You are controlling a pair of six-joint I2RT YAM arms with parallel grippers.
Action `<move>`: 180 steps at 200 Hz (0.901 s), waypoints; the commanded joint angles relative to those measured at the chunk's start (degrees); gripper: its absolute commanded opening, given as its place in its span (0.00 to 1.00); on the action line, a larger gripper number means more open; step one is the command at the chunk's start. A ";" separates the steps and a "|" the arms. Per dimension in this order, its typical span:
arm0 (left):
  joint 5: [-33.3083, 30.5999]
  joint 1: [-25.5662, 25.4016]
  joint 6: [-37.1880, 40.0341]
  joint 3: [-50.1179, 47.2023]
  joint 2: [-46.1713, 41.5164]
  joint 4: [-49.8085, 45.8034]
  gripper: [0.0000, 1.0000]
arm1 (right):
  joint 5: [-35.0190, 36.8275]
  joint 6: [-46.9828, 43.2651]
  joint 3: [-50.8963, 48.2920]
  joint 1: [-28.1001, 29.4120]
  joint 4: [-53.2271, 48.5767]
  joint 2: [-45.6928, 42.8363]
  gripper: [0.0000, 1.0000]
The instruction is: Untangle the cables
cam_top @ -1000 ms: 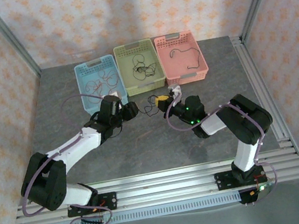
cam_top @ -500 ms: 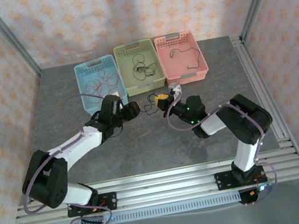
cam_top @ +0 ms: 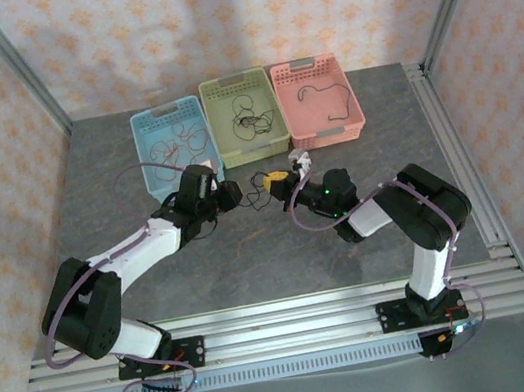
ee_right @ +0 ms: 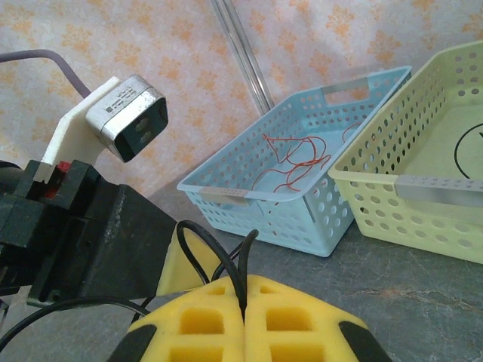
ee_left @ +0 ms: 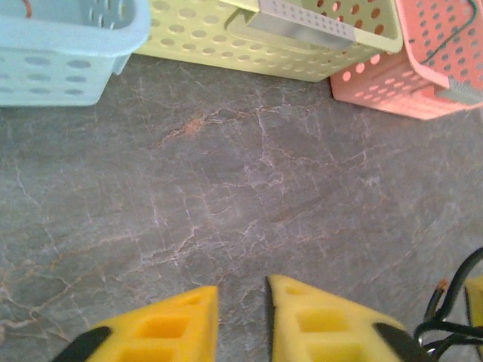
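Note:
A black cable (ee_right: 198, 241) loops up out of my right gripper (ee_right: 243, 283), which is shut on it well above the table. The small tangle of black cables (cam_top: 261, 188) lies between my two grippers in front of the green basket. My left gripper (ee_left: 241, 290) hovers low over bare table with a narrow gap between its yellow fingers and nothing in it. Part of the black tangle (ee_left: 445, 320) lies just to its right. In the top view the left gripper (cam_top: 237, 193) and right gripper (cam_top: 279, 178) almost face each other.
Three baskets stand in a row behind: a blue basket (cam_top: 148, 155) holding red-orange cables (cam_top: 177, 148), a green basket (cam_top: 214, 123) holding black cables (cam_top: 247, 122), and a pink basket (cam_top: 352, 104) holding one black cable (cam_top: 320, 94).
My left gripper has hardly moved, but its jaws have narrowed. My right gripper has shifted slightly left, still holding its cable.

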 commanded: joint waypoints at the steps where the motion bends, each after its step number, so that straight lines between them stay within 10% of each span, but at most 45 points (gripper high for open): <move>1: -0.02 -0.22 -0.06 1.20 0.22 0.77 0.08 | -1.24 0.35 1.08 0.29 3.60 0.53 0.00; 106: -11.27 2.63 -5.46 -8.14 -11.29 2.81 0.00 | 13.06 -8.27 0.92 0.31 -12.37 -4.24 0.06; 180: -15.77 5.61 -10.12 -13.96 -18.01 3.16 0.00 | 7.02 -11.84 3.27 0.83 -18.19 -3.86 0.12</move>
